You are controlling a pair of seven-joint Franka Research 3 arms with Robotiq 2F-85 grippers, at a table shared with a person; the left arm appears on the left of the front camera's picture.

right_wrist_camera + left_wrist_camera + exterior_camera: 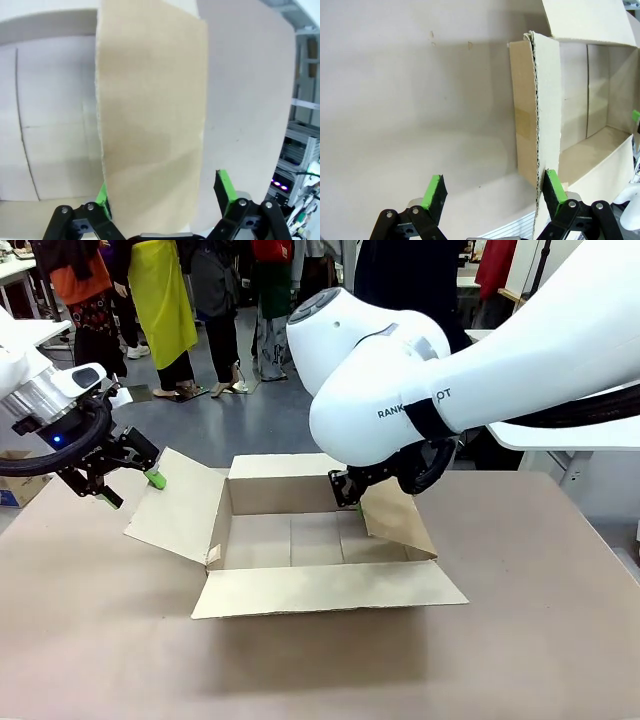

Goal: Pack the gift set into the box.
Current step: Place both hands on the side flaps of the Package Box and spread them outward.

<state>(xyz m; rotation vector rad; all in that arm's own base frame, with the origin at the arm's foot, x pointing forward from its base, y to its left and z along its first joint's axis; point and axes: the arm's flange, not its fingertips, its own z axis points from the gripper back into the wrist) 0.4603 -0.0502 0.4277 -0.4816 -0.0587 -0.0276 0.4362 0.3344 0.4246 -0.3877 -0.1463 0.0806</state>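
The box [280, 495] sits open on the table [100, 640], between the two pincers and a little below them. The left pincer [135, 490] hangs at the outer edge of the box's left flap [175, 505], fingers spread wide. Seen from its wrist, the left pincer [492, 187] has that left flap [522, 100] running edge-on up between its fingers, hard against one green pad [552, 185] and well clear of the other. The right pincer [348, 498] reaches down at the box's far right corner, over the right flap [395, 520], which tilts up. In its wrist view, the right pincer [162, 192] is spread too, with the right flap [150, 100] rising between its fingers, one pad half hidden behind it.
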